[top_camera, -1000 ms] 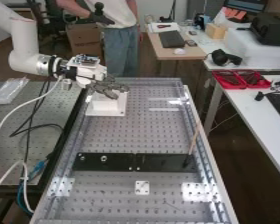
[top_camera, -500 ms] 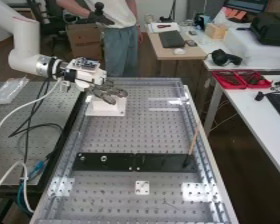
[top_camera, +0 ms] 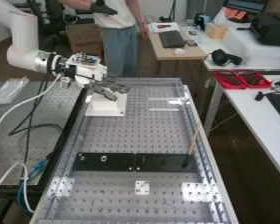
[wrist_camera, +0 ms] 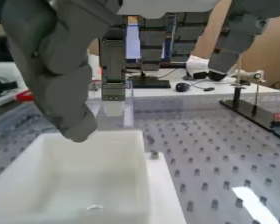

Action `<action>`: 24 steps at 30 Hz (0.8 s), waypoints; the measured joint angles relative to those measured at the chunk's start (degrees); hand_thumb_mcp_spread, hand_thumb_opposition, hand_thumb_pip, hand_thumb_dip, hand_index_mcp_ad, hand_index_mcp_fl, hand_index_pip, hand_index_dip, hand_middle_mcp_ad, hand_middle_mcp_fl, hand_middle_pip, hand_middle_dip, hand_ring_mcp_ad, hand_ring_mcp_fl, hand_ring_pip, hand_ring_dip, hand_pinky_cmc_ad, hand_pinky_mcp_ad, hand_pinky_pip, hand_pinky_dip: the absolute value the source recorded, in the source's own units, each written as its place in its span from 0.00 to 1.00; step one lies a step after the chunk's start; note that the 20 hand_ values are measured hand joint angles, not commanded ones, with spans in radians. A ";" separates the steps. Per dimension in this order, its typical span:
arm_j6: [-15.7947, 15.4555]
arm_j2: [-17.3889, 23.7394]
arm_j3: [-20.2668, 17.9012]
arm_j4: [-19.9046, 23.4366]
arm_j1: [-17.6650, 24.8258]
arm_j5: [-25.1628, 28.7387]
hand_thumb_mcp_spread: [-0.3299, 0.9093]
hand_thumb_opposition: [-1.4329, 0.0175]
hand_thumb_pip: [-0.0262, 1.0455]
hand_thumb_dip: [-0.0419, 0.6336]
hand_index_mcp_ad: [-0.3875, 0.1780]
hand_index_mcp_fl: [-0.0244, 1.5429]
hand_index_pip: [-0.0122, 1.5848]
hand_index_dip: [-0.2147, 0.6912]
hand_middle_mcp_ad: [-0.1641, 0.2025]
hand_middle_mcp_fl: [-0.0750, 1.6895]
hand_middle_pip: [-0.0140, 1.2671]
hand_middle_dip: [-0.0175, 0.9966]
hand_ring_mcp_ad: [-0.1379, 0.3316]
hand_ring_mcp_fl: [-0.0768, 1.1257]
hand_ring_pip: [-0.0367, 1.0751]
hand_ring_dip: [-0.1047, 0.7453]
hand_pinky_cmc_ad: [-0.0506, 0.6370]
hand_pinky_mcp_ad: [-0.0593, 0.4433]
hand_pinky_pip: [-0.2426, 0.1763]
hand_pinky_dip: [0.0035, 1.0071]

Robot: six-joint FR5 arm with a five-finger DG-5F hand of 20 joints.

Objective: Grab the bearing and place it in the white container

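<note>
Fingers (top_camera: 107,93) have lifted a touch and stretched out a bit compared with half a second ago, while the arm (top_camera: 24,42) has barely shifted. From where I'm standing, the black strip (top_camera: 157,162) is nearest, lying crosswise on the desk (top_camera: 150,135). Past it is the white container (top_camera: 105,106), with the hand (top_camera: 97,84) hanging right over it. Grip looks released: fingers and thumb (wrist_camera: 61,75) hang fairly straight with nothing between them.

As for the bearing (wrist_camera: 94,207), my best guess is that little bright curve down on the container's floor, but it could be a hole or a glint, so don't hold me to it. If that's the one, it's lying inside the walls and the job's basically done.

Handling-wise I'd expect a small steel ring: light to lift but dense, totally stiff, smooth enough to slip, hard to damage. I'd pinch it across the outer rim on opposite sides, never by one edge. Being round it has no real long axis; the bore is what points, and I'd guess straight up if it's flat. Can't confirm any tilt from that sliver, tbh.
</note>
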 joint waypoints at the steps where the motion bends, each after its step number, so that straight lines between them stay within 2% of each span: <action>1: -0.19 0.75 0.27 -0.09 -0.50 -0.21 0.57 0.43 0.63 0.48 0.46 0.04 0.82 0.43 0.59 0.08 0.11 0.21 0.49 0.06 0.12 0.22 0.55 0.64 0.50 0.19; 4: -1.48 3.23 1.21 -0.10 -2.19 -1.10 0.55 0.43 0.63 0.48 0.44 0.03 0.78 0.42 0.59 0.08 0.11 0.21 0.49 0.06 0.12 0.22 0.55 0.63 0.47 0.19; 5: -1.93 4.23 1.75 -0.24 -3.11 -1.68 0.55 0.45 0.62 0.48 0.44 0.03 0.76 0.42 0.58 0.08 0.11 0.21 0.49 0.06 0.12 0.22 0.55 0.64 0.48 0.21; 8: -2.57 6.13 3.56 -1.07 -5.72 -3.84 0.54 0.45 0.58 0.46 0.46 0.03 0.69 0.39 0.60 0.08 0.11 0.21 0.50 0.06 0.12 0.22 0.55 0.63 0.43 0.23; 11: -3.32 7.54 6.09 -2.91 -8.84 -7.04 0.51 0.45 0.57 0.42 0.44 0.04 0.56 0.39 0.59 0.08 0.11 0.21 0.49 0.06 0.12 0.22 0.58 0.64 0.43 0.25; 14: -3.41 8.35 8.77 -4.98 -12.19 -10.38 0.50 0.47 0.55 0.39 0.46 0.07 0.42 0.38 0.61 0.08 0.11 0.21 0.53 0.06 0.12 0.22 0.58 0.64 0.44 0.27; 16: -3.51 8.69 10.56 -6.20 -14.27 -12.35 0.50 0.48 0.51 0.37 0.46 0.10 0.33 0.38 0.60 0.08 0.11 0.22 0.54 0.06 0.12 0.22 0.59 0.64 0.42 0.27; 18: -4.05 8.94 13.06 -7.87 -16.77 -14.81 0.50 0.49 0.50 0.35 0.46 0.11 0.21 0.39 0.60 0.09 0.11 0.22 0.54 0.06 0.12 0.22 0.60 0.68 0.42 0.27; 22: -5.62 8.81 16.98 -10.56 -20.32 -18.72 0.49 0.50 0.47 0.30 0.46 0.12 0.14 0.38 0.61 0.11 0.11 0.22 0.53 0.06 0.12 0.22 0.60 0.68 0.42 0.28; 24: -5.95 8.47 18.98 -11.86 -22.18 -21.08 0.47 0.51 0.45 0.28 0.46 0.12 0.12 0.36 0.61 0.11 0.11 0.22 0.56 0.06 0.12 0.22 0.60 0.68 0.42 0.29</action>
